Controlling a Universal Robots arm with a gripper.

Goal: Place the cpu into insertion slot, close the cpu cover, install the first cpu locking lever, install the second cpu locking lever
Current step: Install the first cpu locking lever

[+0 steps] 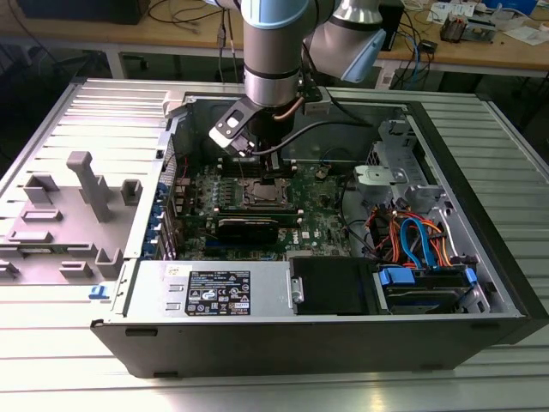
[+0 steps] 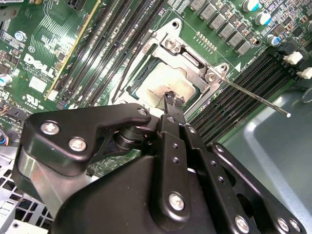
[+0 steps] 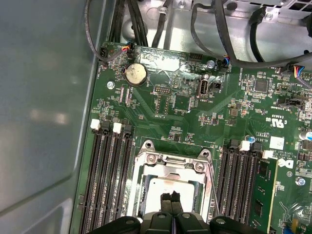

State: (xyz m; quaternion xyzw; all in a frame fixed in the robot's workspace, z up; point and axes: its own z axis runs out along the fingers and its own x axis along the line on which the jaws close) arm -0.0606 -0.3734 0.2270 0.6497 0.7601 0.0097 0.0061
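Pointing down at cpu, cpu cover lying flat around it: gripper, fingers together, empty.

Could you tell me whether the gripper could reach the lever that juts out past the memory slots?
Probably yes: the lever lies uncovered above the memory slots, close beside the gripper.
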